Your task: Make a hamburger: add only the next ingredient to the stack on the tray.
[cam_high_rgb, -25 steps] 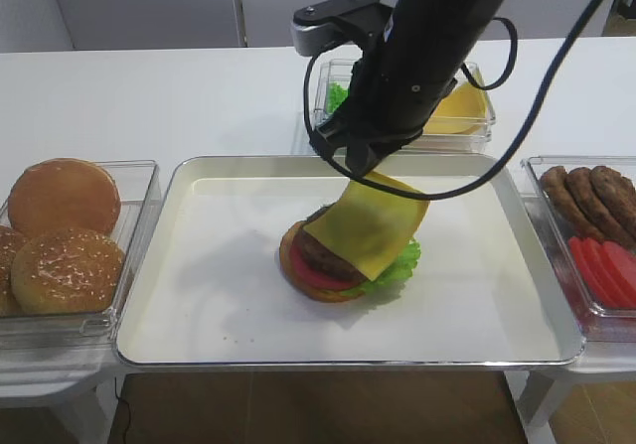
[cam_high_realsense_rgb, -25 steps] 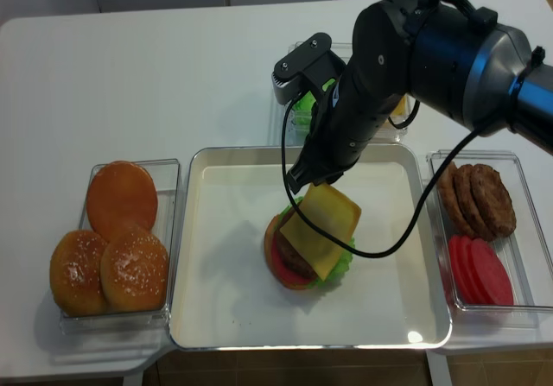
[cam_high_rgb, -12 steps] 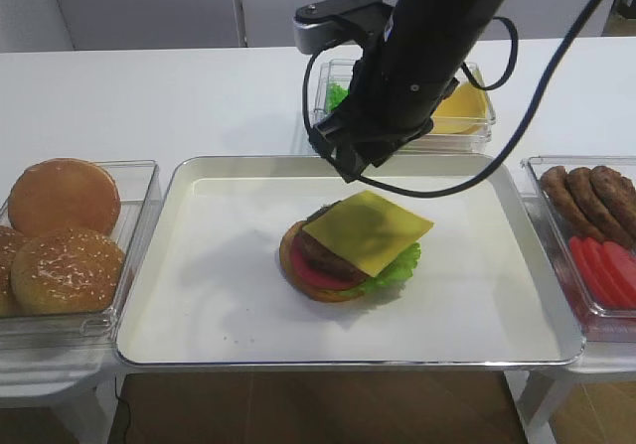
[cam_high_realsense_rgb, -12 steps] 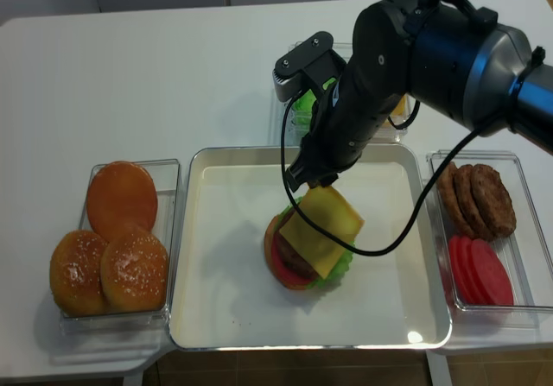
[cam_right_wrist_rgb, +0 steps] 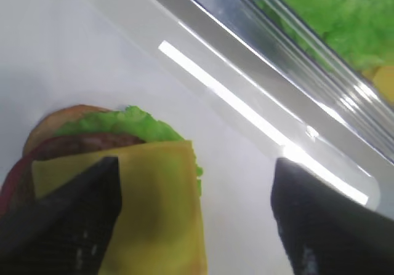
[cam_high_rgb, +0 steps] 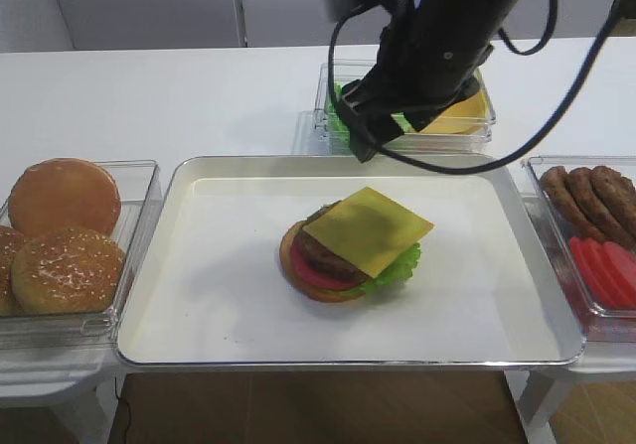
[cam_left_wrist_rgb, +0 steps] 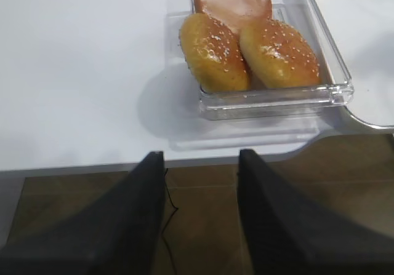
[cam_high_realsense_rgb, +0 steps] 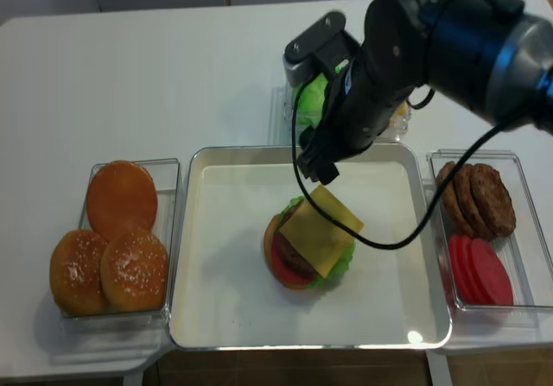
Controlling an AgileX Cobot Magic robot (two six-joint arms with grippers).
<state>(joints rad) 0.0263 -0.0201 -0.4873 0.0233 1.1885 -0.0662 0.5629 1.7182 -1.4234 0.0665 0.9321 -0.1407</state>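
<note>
The yellow cheese slice [cam_high_rgb: 368, 229] [cam_high_realsense_rgb: 318, 230] [cam_right_wrist_rgb: 154, 207] lies flat on top of the stack [cam_high_rgb: 316, 261] [cam_high_realsense_rgb: 285, 261], covering most of the brown patty above the tomato, lettuce and bottom bun. The stack sits near the middle of the cream tray [cam_high_rgb: 219, 285] [cam_high_realsense_rgb: 225, 265]. My right gripper [cam_high_rgb: 362, 148] [cam_high_realsense_rgb: 320, 167] [cam_right_wrist_rgb: 196, 164] hangs open above the stack's far side, nothing between its dark fingers [cam_right_wrist_rgb: 68, 213]. Off to the left, my left gripper [cam_left_wrist_rgb: 201, 155] is open and empty over the floor, in front of the table edge.
A clear bin of buns [cam_high_rgb: 60, 225] [cam_high_realsense_rgb: 121, 239] [cam_left_wrist_rgb: 246, 41] stands left of the tray. On the right, a bin holds patties and tomato slices [cam_high_rgb: 614, 274] [cam_high_realsense_rgb: 475, 222]. A bin of lettuce [cam_right_wrist_rgb: 332, 16] and cheese [cam_high_rgb: 467, 116] sits behind the tray.
My right gripper has opened and let go of the cheese, which dropped from hanging tilted to lying flat on the patty. The gripper then rose and drew back to the right.
</note>
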